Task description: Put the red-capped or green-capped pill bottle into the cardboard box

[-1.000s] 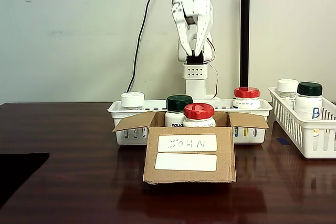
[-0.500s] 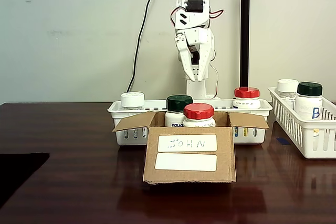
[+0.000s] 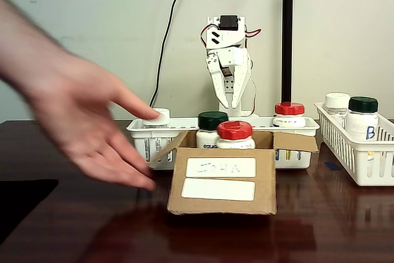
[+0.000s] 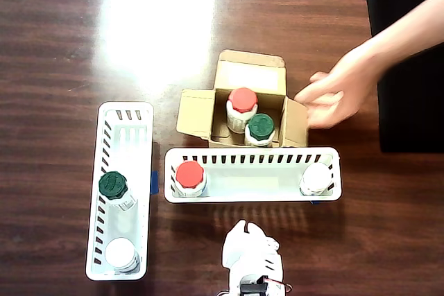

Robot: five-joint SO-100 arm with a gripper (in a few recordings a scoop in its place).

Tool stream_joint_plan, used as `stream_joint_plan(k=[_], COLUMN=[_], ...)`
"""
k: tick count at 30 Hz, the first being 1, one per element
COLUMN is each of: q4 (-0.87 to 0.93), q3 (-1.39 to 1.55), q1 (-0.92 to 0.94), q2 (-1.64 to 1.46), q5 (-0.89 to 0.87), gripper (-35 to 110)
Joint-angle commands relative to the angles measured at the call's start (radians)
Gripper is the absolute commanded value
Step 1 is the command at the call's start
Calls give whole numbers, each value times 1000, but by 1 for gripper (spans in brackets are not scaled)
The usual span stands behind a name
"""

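Observation:
The cardboard box [image 3: 221,205] stands open at the table's middle, with a handwritten label on its front. Inside it stand the dark-green-capped pill bottle [image 3: 212,127] and a red-capped bottle [image 3: 234,134]. The overhead view shows the same box [image 4: 195,111] with the green cap [image 4: 261,127] and the red cap [image 4: 243,100] side by side. My gripper [image 3: 229,105] hangs behind the baskets, pointing down, its fingers together on nothing. A person's hand [image 3: 86,121] reaches in and touches the box's side flap [image 4: 296,120].
A white basket [image 3: 295,152] behind the box holds a red-capped bottle [image 3: 289,114] and a white-capped one [image 4: 316,179]. A second basket [image 3: 357,158] at the right holds the green-capped "B" bottle [image 3: 362,118] and a white-capped bottle [image 3: 337,104]. A black mat [image 4: 411,81] lies nearby.
My arm has come down and folded back, away from the box. A person's hand has entered and reached the box's flap, nudging it.

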State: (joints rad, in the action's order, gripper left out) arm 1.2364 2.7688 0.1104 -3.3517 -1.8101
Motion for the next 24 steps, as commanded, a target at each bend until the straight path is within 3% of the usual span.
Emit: stream_joint_plan(k=[1,7,10,15,20,24], q4=[-20,-179,-94,-94,-94,-94], q3=[40,192,192,192,192,192], q1=[-25,23,5,-97,-163,-201], q2=[-84,-69,-86,-83,-83,-83], q5=[35,5,-18,103,34,204], gripper=[1,2,2,2,2,1])
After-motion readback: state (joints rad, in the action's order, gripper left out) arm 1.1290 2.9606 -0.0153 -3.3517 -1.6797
